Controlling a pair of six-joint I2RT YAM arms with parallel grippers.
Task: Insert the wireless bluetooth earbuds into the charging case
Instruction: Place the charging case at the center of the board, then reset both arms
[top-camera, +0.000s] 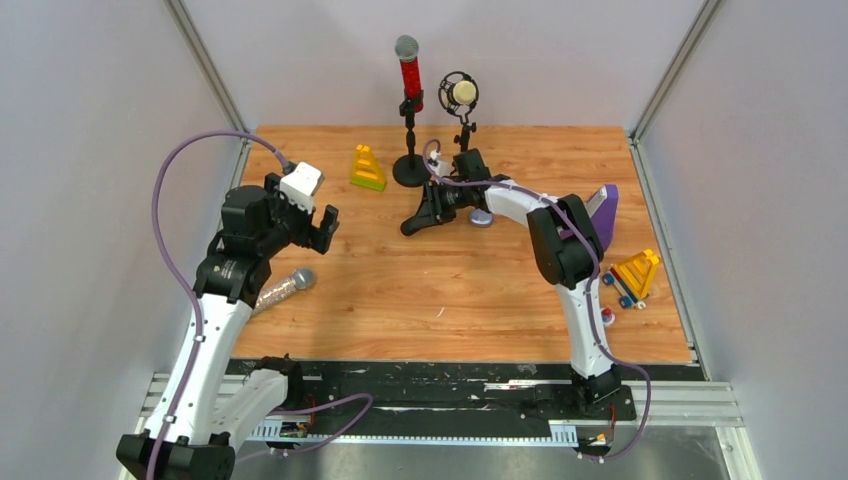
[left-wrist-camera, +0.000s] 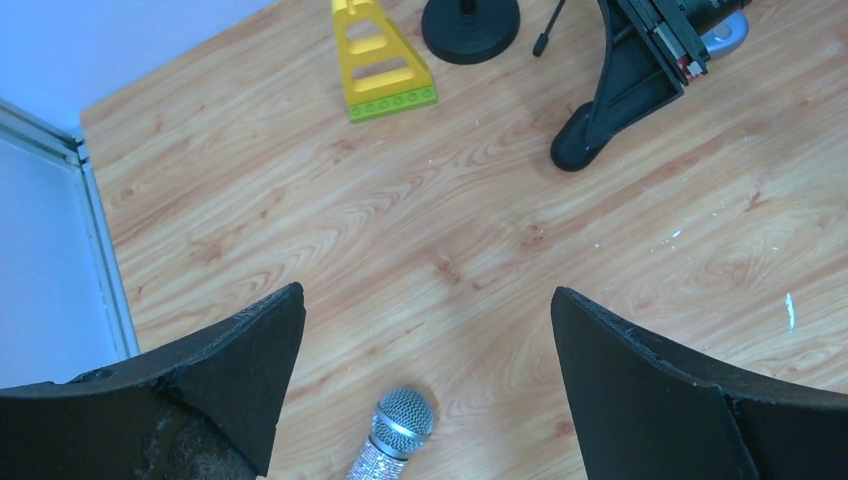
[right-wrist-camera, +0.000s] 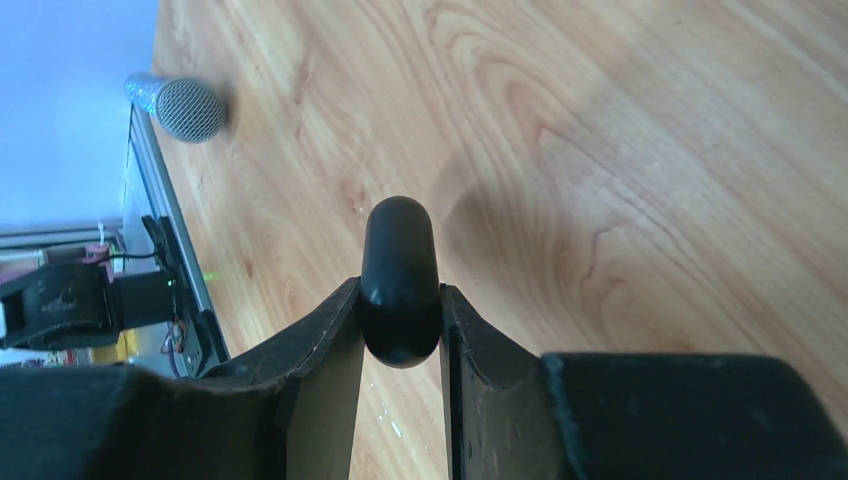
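Note:
My right gripper (right-wrist-camera: 400, 296) is shut on a smooth black pill-shaped case (right-wrist-camera: 399, 270), which sticks out past the fingertips just above the wooden table. In the top view this gripper (top-camera: 418, 222) is low at the table's middle back, and the left wrist view shows the case's black end (left-wrist-camera: 577, 150) there. A small lilac-grey rounded thing (top-camera: 481, 217) lies just behind the right wrist. My left gripper (top-camera: 325, 226) is open and empty, held high over the left side (left-wrist-camera: 428, 300). No earbuds show in any view.
A glittery silver microphone (top-camera: 285, 288) lies below my left gripper (left-wrist-camera: 395, 435). A red microphone on a stand (top-camera: 409, 85), a round studio microphone (top-camera: 461, 95) and a yellow toy block (top-camera: 366, 168) stand at the back. A purple object (top-camera: 606, 212) and a yellow toy (top-camera: 634, 274) are at the right.

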